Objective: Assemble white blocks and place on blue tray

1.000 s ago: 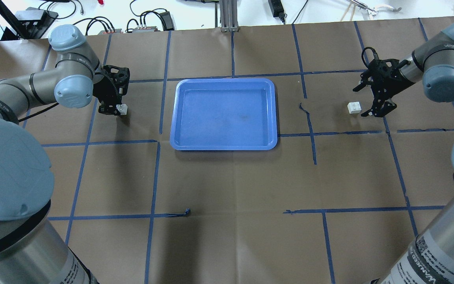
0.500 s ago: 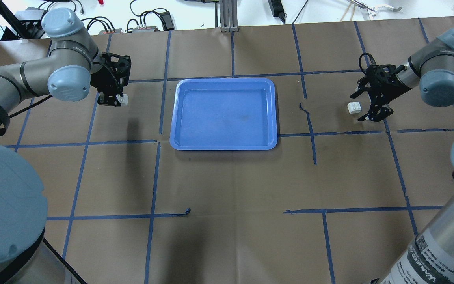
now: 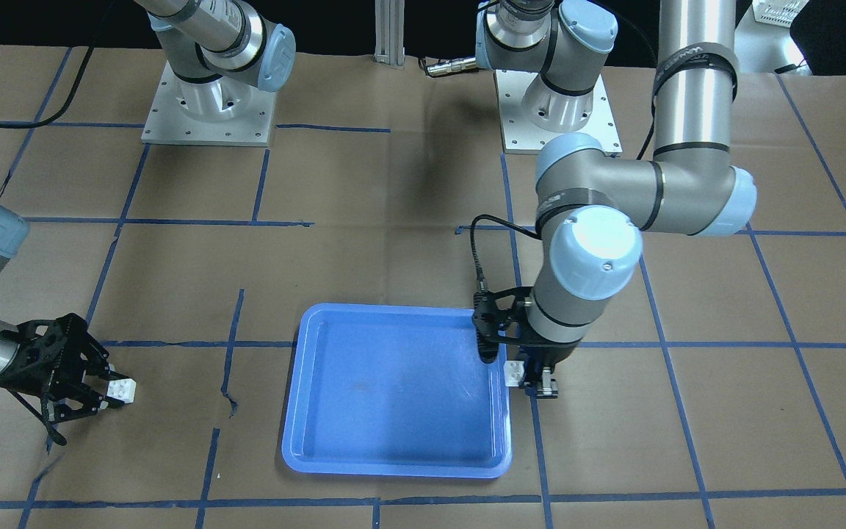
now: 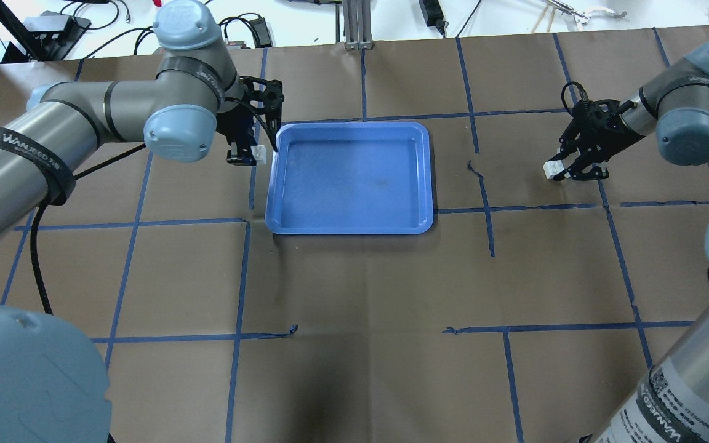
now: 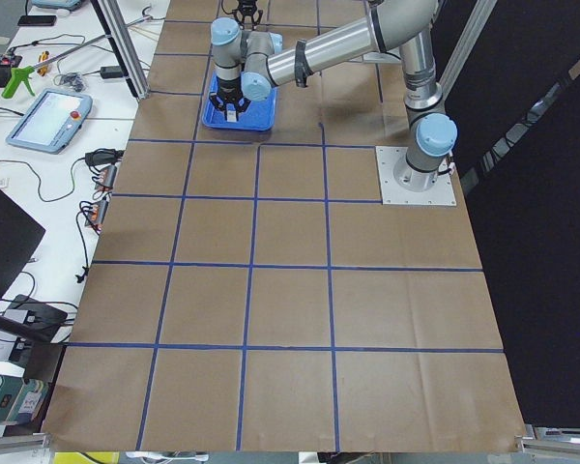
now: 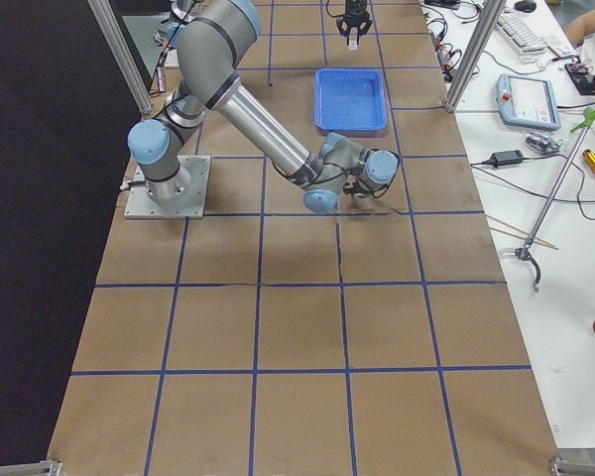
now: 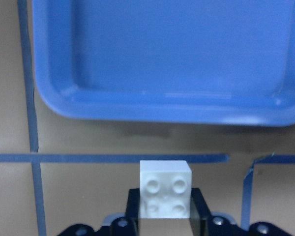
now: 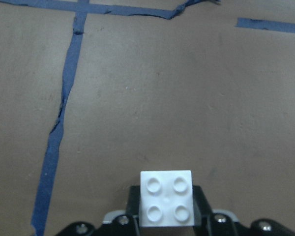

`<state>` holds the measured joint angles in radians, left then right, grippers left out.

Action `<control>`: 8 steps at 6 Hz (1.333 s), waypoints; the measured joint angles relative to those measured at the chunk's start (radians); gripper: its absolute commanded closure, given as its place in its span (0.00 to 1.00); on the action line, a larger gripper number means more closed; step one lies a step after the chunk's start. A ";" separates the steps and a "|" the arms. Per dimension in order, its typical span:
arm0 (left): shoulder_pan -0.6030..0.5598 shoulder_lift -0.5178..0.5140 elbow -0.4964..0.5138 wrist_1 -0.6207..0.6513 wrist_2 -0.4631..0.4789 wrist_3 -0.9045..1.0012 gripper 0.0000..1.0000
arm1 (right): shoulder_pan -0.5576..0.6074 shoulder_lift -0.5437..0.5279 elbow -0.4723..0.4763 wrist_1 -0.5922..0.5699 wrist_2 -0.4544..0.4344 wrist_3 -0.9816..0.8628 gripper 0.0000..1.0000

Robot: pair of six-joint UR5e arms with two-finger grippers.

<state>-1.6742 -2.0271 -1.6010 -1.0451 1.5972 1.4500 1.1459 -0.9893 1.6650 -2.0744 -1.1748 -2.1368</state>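
Observation:
The blue tray (image 4: 349, 229) lies at the table's middle, also in the front view (image 3: 393, 470). My left gripper (image 4: 259, 155) is shut on one white block (image 4: 260, 153) and holds it just outside the tray's left rim. The left wrist view shows this block (image 7: 165, 189) studs up between the fingers, with the tray rim (image 7: 162, 110) just beyond. My right gripper (image 4: 559, 170) is low at the far right, its fingers closed against the second white block (image 4: 552, 168). That block shows in the right wrist view (image 8: 166, 197) and the front view (image 3: 120, 390).
Brown paper with a blue tape grid covers the table (image 4: 367, 295). A torn piece of tape (image 4: 474, 167) lies between the tray and the right gripper. Cables and boxes (image 4: 225, 37) sit beyond the far edge.
My left arm swung right with its white block, from well left of the tray to its left rim. My right gripper moved onto the second block and its fingers closed on it.

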 measured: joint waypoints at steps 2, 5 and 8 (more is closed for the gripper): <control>-0.079 -0.059 -0.006 0.053 -0.013 -0.102 1.00 | 0.000 -0.007 -0.011 0.003 -0.001 0.005 0.82; -0.153 -0.131 0.010 0.093 -0.015 -0.209 1.00 | 0.027 -0.110 -0.055 0.096 0.005 0.085 0.83; -0.193 -0.153 0.045 0.099 -0.017 -0.269 1.00 | 0.125 -0.191 -0.022 0.115 0.012 0.197 0.84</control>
<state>-1.8670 -2.1802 -1.5559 -0.9462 1.5799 1.1810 1.2707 -1.1802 1.6427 -1.9594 -1.1623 -1.9398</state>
